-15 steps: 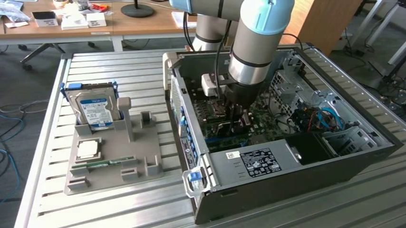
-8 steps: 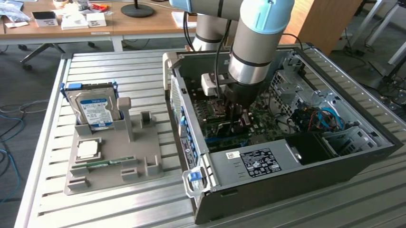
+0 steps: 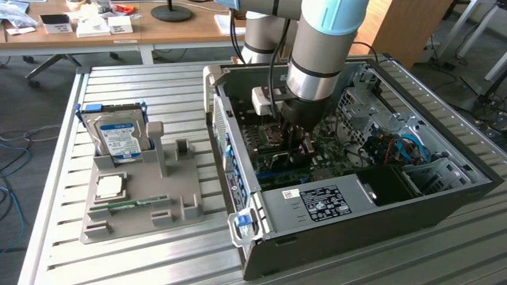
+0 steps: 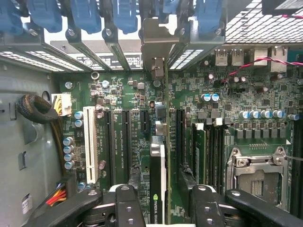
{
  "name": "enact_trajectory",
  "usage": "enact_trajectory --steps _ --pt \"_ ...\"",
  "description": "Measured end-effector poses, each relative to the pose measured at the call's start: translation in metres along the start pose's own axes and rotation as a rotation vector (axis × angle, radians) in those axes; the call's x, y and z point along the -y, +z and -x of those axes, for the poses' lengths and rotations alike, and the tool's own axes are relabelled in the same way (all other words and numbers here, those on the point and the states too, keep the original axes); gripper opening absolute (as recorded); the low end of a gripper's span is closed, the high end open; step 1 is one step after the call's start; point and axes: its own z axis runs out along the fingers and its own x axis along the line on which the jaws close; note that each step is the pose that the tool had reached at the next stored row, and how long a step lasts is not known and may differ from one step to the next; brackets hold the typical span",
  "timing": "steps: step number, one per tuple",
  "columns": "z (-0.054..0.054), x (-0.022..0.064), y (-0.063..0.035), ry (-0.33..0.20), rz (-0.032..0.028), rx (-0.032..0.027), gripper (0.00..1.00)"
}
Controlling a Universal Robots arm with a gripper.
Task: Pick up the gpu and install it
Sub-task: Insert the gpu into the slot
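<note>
Black gripper [image 4: 163,208] fingers [image 4: 125,205] stand partly open on either side of the gpu [image 4: 158,175], a thin green card seen edge-on with a dark cooler face and a silver bracket at its far end. The pads look clear of its two faces, so I judge the card not held. It stands upright over the green motherboard [image 4: 142,94], its lower edge in line with one of the long black expansion slots [image 4: 181,137], and the bracket reaches toward the open bay in the case's rear wall; whether it is fully seated I cannot tell.

To do this step well, the card should stay square to the slot, with pressure straight down and even along its length, and the bracket tab clear of the blue retainers [image 4: 85,14].

From the exterior view, the grey arm [image 3: 317,53] drops near-vertically into the open dark tower case [image 3: 443,202], wrist straight down, gripper [image 3: 305,148] low over the board.
</note>
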Motion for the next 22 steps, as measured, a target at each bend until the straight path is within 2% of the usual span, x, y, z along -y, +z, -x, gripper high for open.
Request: enact_trajectory --steps 14,16,17,22 --pt "0.0 0.0 -0.0011 0.0 0.0 0.0 0.45" --pt "0.0 0.0 -0.0011 0.0 0.0 0.0 0.44" --pt "0.0 0.0 -0.0011 0.0 0.0 0.0 0.38" --pt "0.0 0.0 -0.0011 0.0 0.0 0.0 0.38"
